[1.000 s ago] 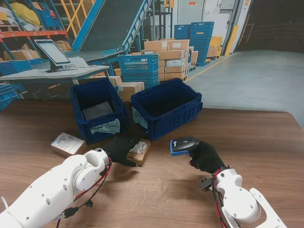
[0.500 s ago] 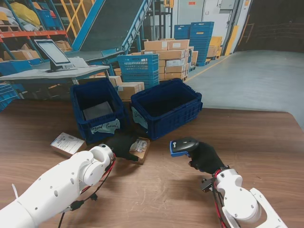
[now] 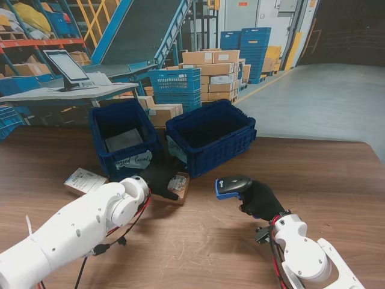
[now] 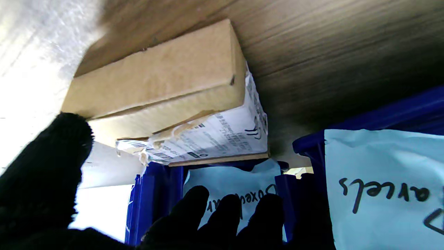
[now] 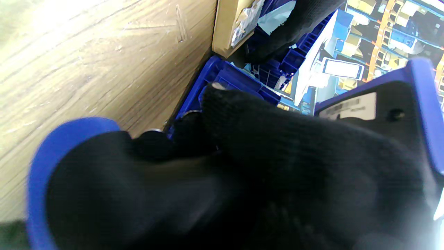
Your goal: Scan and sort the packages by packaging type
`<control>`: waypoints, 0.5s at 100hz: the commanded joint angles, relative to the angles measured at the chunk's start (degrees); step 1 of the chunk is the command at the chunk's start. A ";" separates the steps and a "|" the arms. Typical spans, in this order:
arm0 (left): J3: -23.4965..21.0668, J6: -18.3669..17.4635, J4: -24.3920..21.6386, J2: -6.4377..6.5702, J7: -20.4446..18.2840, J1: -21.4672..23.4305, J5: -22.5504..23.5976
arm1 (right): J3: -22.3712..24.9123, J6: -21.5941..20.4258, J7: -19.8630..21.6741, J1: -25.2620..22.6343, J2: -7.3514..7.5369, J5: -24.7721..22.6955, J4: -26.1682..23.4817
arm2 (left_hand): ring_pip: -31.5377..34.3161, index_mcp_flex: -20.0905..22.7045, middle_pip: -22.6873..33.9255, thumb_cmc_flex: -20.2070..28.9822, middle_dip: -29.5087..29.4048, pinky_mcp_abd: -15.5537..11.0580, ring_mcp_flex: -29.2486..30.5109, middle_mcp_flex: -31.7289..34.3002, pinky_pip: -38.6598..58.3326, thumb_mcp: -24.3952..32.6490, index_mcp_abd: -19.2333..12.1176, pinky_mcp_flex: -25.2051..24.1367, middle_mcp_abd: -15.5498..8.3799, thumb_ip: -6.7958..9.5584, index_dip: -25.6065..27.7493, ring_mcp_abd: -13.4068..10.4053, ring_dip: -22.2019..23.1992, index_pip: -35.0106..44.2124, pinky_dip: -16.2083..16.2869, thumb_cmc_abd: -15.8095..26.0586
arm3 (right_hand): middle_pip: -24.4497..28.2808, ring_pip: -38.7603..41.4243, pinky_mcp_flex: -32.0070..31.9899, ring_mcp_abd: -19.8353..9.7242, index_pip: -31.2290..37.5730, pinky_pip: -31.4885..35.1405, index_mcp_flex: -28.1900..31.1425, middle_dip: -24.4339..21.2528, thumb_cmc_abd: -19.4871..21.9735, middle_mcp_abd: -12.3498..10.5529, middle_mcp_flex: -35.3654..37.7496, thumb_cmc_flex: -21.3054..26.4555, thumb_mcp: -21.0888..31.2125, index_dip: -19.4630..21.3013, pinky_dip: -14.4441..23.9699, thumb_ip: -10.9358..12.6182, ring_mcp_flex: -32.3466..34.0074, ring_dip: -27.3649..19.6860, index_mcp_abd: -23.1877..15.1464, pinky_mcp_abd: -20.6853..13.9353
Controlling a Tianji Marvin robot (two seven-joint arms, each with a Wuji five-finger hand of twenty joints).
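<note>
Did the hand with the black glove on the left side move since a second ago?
Yes. The left hand has slid farther from me over the cardboard box, ending closer to the blue bins. The box looks in nearly the same spot.

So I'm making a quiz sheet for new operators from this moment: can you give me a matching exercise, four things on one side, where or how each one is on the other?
Things:
1. barcode scanner
2. cardboard box
3. flat white-labelled package
4. grey parcel

Places or states:
A. lying inside the left blue crate
B. gripped in the right hand
C. on the table under the left hand, in front of the crates
D. on the table alone, left of the left crate

Pairs: 1-B, 2-C, 3-D, 4-A
</note>
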 commanded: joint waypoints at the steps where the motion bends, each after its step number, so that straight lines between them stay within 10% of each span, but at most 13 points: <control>1: 0.54 -0.28 1.72 -0.92 -2.33 -1.31 -2.16 | -0.01 -0.39 0.78 -0.20 -0.24 0.14 -0.29 | -0.73 0.41 -1.10 0.31 -0.83 -0.54 -2.63 -1.64 -2.78 1.31 1.31 -1.13 1.17 -1.18 -0.13 -1.39 -1.01 -0.79 -2.11 -2.21 | -0.21 0.93 0.57 1.70 4.45 3.24 3.06 0.71 3.03 0.52 0.84 5.41 7.61 1.64 1.95 0.03 1.43 0.50 -1.68 -2.40; 50: 3.39 -4.99 6.40 -1.28 -5.53 -2.93 -7.74 | 0.61 -0.58 0.97 -0.56 -0.25 0.71 -0.22 | 1.73 6.17 0.75 0.77 -0.12 -0.34 2.25 5.27 -1.35 3.62 3.40 0.08 2.14 -1.14 0.76 0.27 0.20 1.01 -4.44 -3.96 | -0.24 0.94 0.57 1.80 4.37 3.23 3.10 0.75 3.04 0.58 0.79 5.39 7.64 1.72 1.95 0.05 1.47 0.48 -1.85 -2.40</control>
